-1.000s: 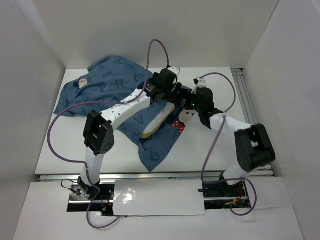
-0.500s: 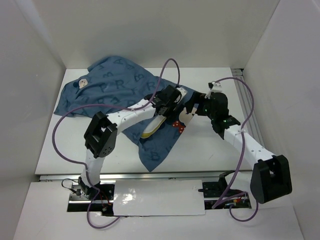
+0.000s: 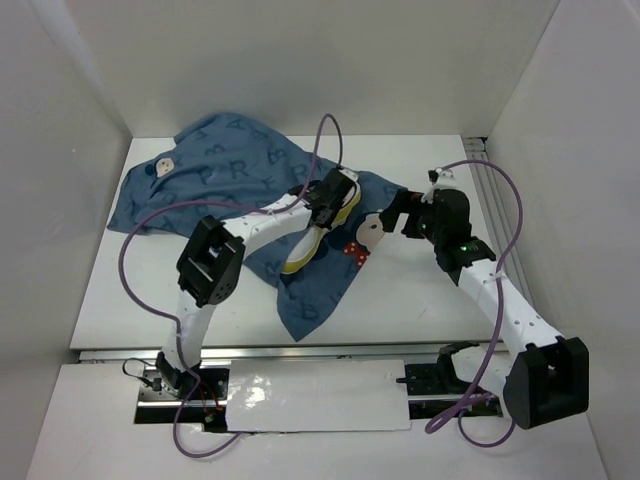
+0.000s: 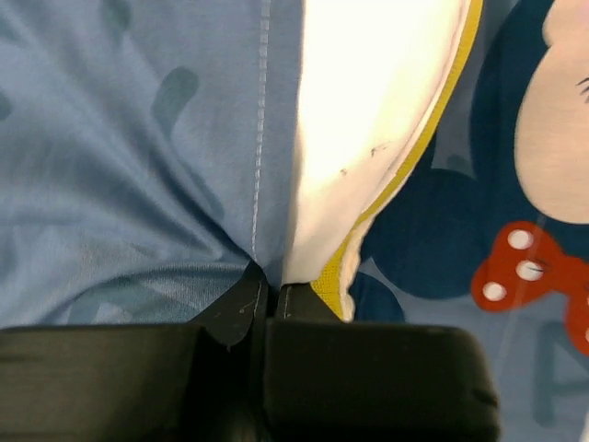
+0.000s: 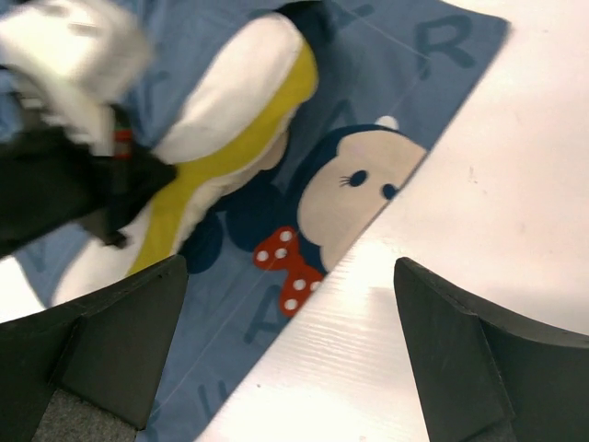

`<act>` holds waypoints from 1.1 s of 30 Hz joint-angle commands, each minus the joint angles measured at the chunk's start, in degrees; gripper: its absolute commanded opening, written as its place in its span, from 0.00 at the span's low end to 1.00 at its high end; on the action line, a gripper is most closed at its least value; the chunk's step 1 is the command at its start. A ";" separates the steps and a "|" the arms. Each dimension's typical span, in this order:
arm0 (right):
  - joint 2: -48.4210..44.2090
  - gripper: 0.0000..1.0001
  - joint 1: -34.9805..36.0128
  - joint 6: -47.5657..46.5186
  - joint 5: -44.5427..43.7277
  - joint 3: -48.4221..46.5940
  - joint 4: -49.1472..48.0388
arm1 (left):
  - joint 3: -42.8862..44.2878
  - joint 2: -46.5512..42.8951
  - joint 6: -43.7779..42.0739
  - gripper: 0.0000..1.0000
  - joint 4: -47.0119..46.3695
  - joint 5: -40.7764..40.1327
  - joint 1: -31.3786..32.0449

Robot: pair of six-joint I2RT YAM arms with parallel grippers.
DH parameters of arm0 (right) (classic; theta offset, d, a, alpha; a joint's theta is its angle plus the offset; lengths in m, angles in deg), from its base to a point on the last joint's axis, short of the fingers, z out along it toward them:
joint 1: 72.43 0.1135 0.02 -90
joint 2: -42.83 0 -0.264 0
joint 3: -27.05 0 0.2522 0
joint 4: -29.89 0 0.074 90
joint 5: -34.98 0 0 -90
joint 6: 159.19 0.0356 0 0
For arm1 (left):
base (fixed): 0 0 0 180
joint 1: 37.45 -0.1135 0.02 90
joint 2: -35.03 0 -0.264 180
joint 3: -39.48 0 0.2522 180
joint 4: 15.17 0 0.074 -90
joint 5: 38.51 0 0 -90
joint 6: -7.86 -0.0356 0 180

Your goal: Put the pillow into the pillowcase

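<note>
Half-dressed: the cream pillow (image 3: 312, 243) lies mid-table, its near-right end and yellow band poking from the mouth of the blue pillowcase (image 3: 215, 180), which sprawls in soft folds towards the far-left corner of the white table (image 3: 420, 290). The left gripper (image 4: 270, 296) is clenched on the pillowcase hem right where it meets the pillow's edge; whether it has nipped the pillow too is hard to tell. The right gripper (image 5: 294, 336) hangs just right of the printed mouse face (image 5: 354, 198), jaws spread wide and holding nothing. The risk, on this showing: the thin, limp cloth could slide from the pinch, or, if hem and pillow are caught together, a pull would drag both and leave the plump, smooth-looking cushion no further in. With only one side of the opening held, the mouth may sag shut against the pillow's rounded corner
</note>
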 commanded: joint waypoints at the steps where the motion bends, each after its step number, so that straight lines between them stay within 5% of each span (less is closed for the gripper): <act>1: -1.02 1.00 -1.17 -0.15 1.06 -1.17 1.80 | -3.78 -10.08 3.85 0.00 -2.21 3.03 -2.91; 5: 3.28 1.00 -1.17 2.13 4.75 -1.17 0.75 | -4.32 -20.45 6.40 0.00 -4.43 7.78 -5.54; 10: 10.39 0.87 6.97 6.09 8.46 -3.01 -5.74 | -4.94 -26.62 9.22 0.00 -4.43 11.65 -7.66; 20: 25.87 0.81 21.41 8.73 -0.85 -13.73 -14.80 | -7.40 -29.08 13.52 0.00 -3.64 15.79 -8.19; 33: 42.04 0.70 25.19 13.13 -9.20 -13.73 -39.32 | -9.42 -37.34 17.92 0.00 -4.26 20.53 -11.70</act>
